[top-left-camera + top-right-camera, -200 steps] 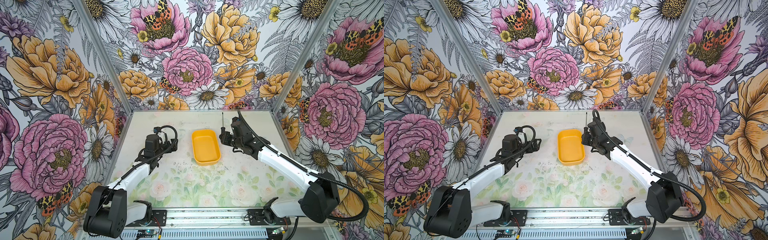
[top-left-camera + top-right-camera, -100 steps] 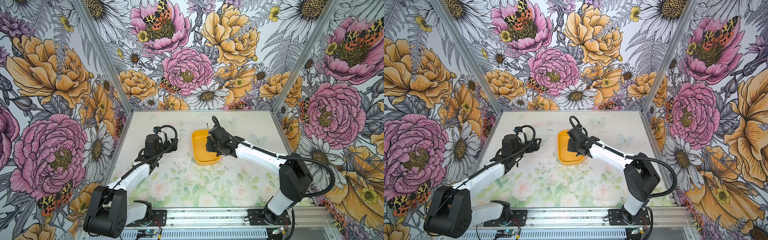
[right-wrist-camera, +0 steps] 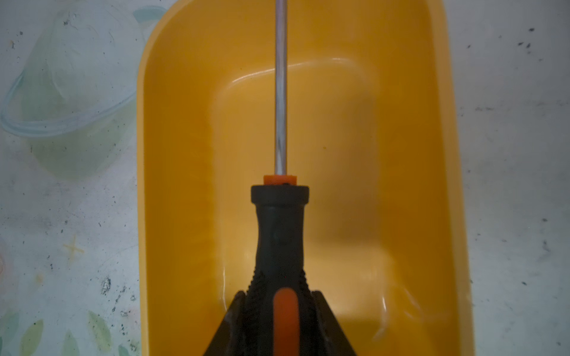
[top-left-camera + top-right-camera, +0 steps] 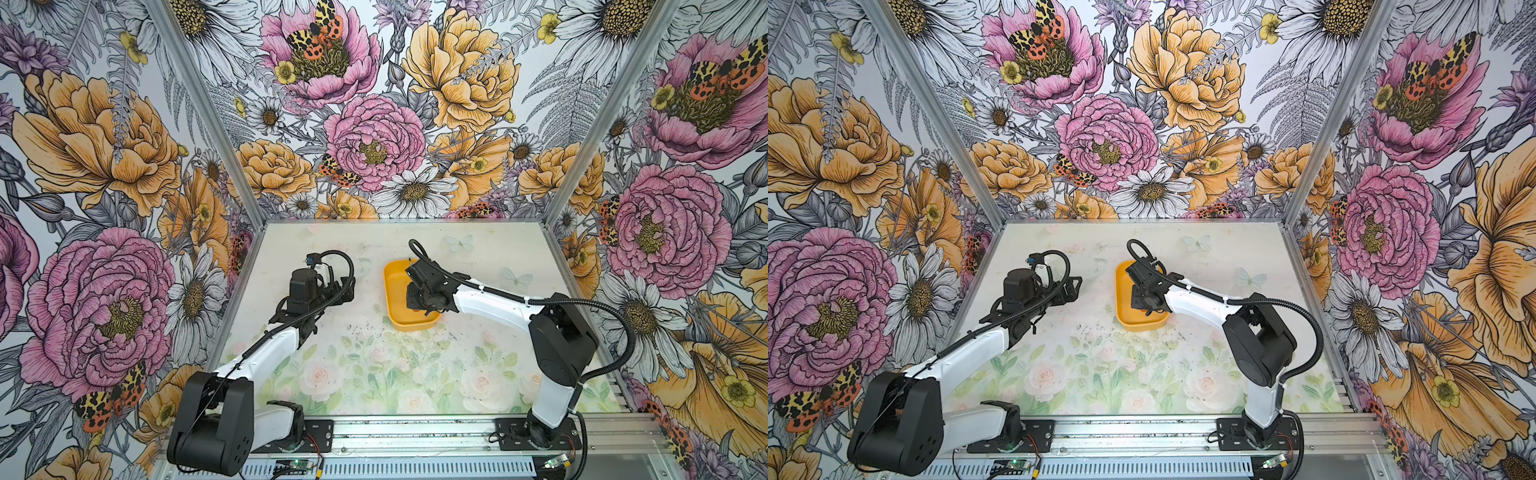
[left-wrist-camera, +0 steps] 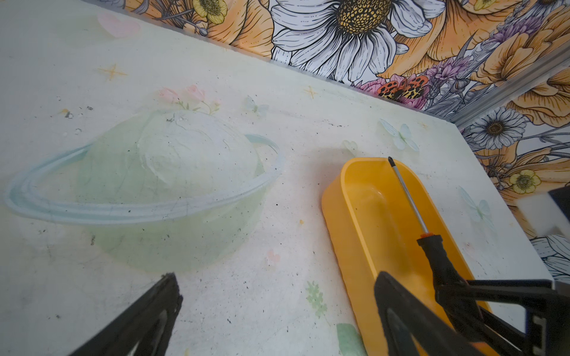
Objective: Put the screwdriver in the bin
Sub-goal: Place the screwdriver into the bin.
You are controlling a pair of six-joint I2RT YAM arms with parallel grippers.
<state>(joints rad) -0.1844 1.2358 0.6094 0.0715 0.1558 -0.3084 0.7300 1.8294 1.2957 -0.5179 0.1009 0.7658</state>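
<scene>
The screwdriver [image 3: 279, 234] held over the bin [image 3: 179, 185]
Its black handle is clamped between the right gripper's [image 3: 279, 311] clenched jaws, shaft pointing straight ahead of them toward the bin's far wall. The left gripper [image 5: 277, 286] hangs beside the bin over the table [image 5: 231, 308], jaws spread wide.

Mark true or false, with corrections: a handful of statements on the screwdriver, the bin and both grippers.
1. The right gripper is shut on the handle of the screwdriver. True.
2. The screwdriver lies on the table outside the bin. False: it is held over the inside of the bin, shaft along its length.
3. The left gripper is open and holds nothing. True.
4. The bin is tipped on its side. False: it stands upright on the table, opening up.
</scene>
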